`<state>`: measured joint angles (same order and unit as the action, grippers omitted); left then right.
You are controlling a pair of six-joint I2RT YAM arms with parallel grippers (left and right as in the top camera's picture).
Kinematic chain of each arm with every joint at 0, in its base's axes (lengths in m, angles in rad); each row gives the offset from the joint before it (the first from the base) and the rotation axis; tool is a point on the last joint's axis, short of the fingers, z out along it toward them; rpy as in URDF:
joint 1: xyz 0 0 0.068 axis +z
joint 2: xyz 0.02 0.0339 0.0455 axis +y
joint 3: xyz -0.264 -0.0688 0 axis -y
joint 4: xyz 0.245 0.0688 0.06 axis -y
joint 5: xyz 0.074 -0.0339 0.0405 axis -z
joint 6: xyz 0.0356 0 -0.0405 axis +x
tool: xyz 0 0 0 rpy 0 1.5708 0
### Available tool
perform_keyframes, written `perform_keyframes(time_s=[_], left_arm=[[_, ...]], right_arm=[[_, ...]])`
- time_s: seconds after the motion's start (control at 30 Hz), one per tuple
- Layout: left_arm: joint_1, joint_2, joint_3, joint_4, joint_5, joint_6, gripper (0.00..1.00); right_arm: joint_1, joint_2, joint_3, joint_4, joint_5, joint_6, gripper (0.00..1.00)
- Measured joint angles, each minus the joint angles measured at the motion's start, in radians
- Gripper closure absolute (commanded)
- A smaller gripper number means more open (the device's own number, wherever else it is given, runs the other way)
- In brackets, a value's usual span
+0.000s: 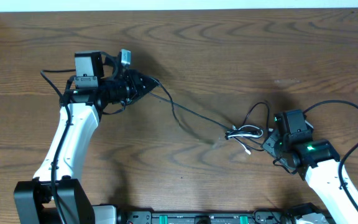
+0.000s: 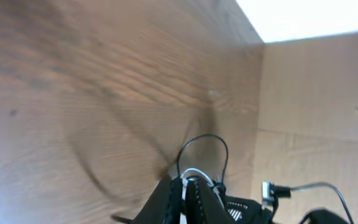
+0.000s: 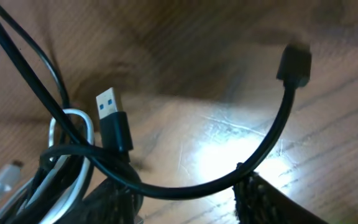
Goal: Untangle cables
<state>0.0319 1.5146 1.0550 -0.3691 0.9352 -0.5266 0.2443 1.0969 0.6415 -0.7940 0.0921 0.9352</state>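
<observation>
Brown wood-grain table [image 1: 229,56], black and white cables [image 1: 244,132] bunched together right of centre

1. The table [image 1: 229,56] is brown wood with strong grain, slightly glossy, and glares pale under the lamp.
2. The black cable [image 3: 277,130] has a smooth, faintly shiny, rubbery jacket.
3. The white cable [image 3: 70,112] looks like smooth plastic.
4. The USB plug [image 3: 112,121] is bright metal in a matt black plastic housing.
5. The left arm [image 1: 73,134] has a smooth white plastic shell.
</observation>
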Motion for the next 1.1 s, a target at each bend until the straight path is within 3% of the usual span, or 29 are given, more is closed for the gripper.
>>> perform_keyframes(time_s=[0.13, 0.17, 0.2, 0.4, 0.47, 0.53, 0.63, 0.7, 0.77, 0.97, 1.1], left_arm=[[-0.003, 0.0, 0.0, -0.055, -0.034, -0.02, 0.91], [-0.008, -0.001, 0.0, -0.063, -0.041, -0.02, 0.83], [-0.014, -0.001, 0.0, -0.068, -0.047, -0.014, 0.83], [-0.076, -0.002, 0.0, -0.076, -0.099, 0.029, 0.53], [-0.092, -0.002, 0.0, -0.076, -0.116, 0.031, 0.31], [-0.109, -0.002, 0.0, -0.08, -0.135, 0.035, 0.24], [-0.129, -0.002, 0.0, -0.1, -0.154, 0.033, 0.22], [-0.14, -0.002, 0.0, -0.109, -0.171, 0.034, 0.11], [-0.158, -0.004, 0.0, -0.156, -0.238, 0.031, 0.08], [-0.195, -0.006, 0.003, -0.451, -0.661, -0.159, 0.02], [-0.197, -0.006, 0.003, -0.552, -0.808, -0.216, 0.02]], right_arm=[[-0.008, 0.001, -0.009, 0.113, -0.061, -0.085, 0.57], [-0.008, 0.002, -0.011, 0.156, -0.108, -0.129, 0.59], [-0.007, 0.002, -0.011, 0.196, -0.149, -0.166, 0.6], [0.0, 0.003, -0.014, 0.454, -0.48, -0.381, 0.65], [0.002, 0.003, -0.014, 0.51, -0.544, -0.414, 0.65], [0.002, 0.003, -0.014, 0.538, -0.587, -0.433, 0.6], [0.004, 0.003, -0.014, 0.518, -0.593, -0.439, 0.51], [0.004, 0.003, -0.014, 0.465, -0.555, -0.414, 0.41], [0.004, 0.01, -0.014, 0.415, -0.505, -0.386, 0.29], [0.004, 0.065, -0.015, 0.319, -0.397, -0.328, 0.18], [0.004, 0.092, -0.015, 0.304, -0.377, -0.315, 0.12]])
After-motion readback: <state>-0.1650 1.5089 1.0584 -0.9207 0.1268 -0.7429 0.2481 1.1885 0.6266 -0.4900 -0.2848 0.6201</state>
